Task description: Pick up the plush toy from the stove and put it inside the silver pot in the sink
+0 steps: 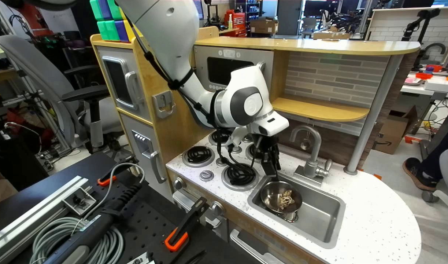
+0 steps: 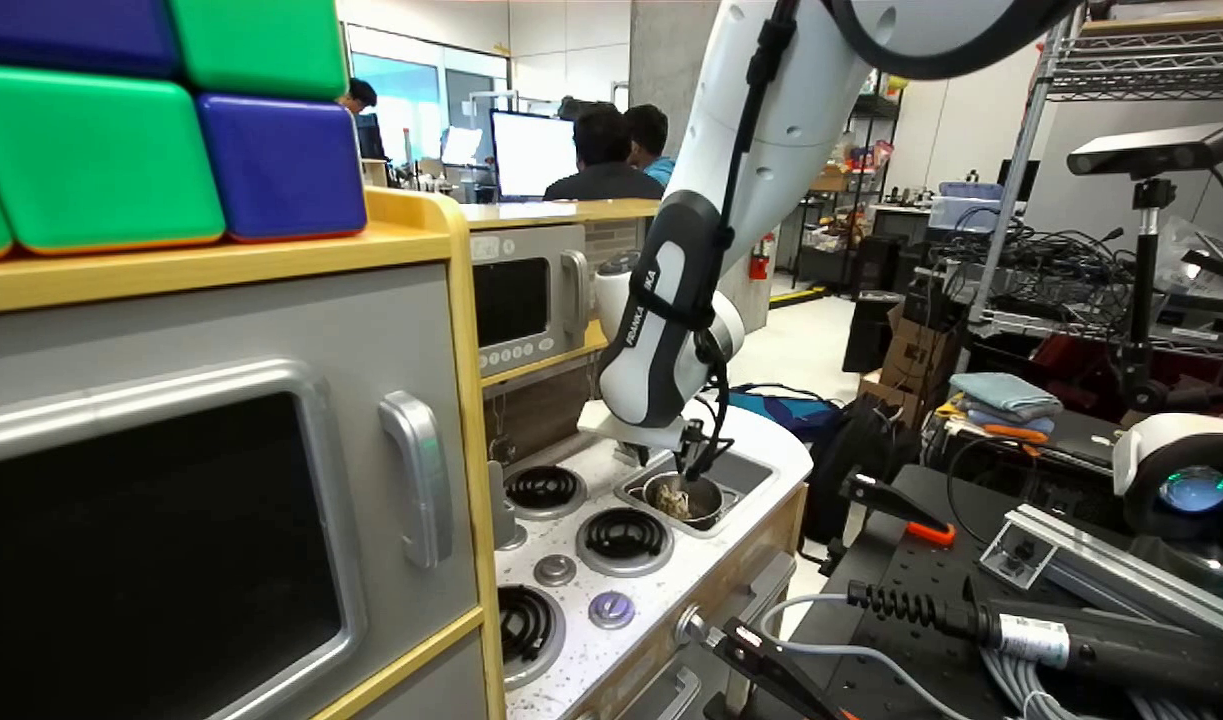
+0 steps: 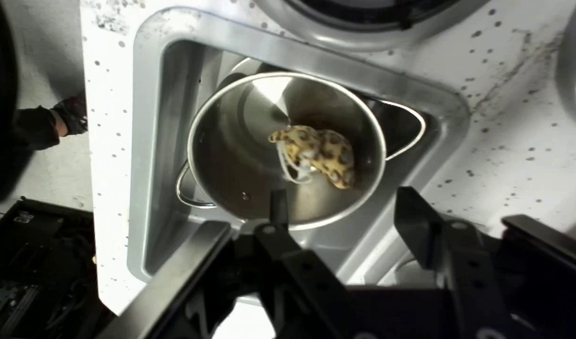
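The round silver pot point(image 3: 243, 160) holds a spotted plush toy point(image 3: 323, 151).

The site is a robotics laboratory. Indicators: a Franka Panda robot arm point(image 2: 676, 290); a black perforated worktable point(image 1: 150, 211) bearing an aluminium profile point(image 1: 37, 214) and a coiled cable point(image 1: 48, 234); wire shelving point(image 2: 1161, 60) near tangled cables point(image 2: 1061, 265); a red tool chest point(image 1: 240, 22); and persons point(image 2: 606, 145) before a lit monitor point(image 2: 534, 155). A wood-panelled play kitchen point(image 1: 176, 135) with a stove point(image 1: 216, 170) and a sink point(image 1: 317, 209) stands among this equipment.
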Action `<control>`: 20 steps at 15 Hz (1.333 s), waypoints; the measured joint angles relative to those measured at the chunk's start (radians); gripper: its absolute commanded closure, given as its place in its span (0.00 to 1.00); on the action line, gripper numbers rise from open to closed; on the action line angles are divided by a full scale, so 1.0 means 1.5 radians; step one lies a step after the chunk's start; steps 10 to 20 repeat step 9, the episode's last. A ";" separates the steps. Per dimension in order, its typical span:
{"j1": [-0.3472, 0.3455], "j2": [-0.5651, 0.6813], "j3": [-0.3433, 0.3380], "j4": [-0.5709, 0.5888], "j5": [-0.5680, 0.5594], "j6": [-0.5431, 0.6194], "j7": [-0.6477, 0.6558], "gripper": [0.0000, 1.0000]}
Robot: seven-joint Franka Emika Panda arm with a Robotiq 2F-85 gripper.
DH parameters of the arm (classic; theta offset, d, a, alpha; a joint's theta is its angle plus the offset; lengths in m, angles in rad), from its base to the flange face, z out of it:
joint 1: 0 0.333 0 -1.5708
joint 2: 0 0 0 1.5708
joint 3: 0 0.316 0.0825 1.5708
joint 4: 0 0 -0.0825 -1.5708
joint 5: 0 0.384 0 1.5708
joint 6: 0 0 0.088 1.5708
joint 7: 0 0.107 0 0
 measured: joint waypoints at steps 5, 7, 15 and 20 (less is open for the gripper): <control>0.022 -0.140 -0.003 -0.141 -0.027 0.090 -0.086 0.00; 0.019 -0.207 0.006 -0.205 -0.028 0.102 -0.150 0.00; 0.001 -0.277 0.032 -0.261 -0.028 0.093 -0.223 0.00; 0.001 -0.277 0.032 -0.261 -0.028 0.093 -0.223 0.00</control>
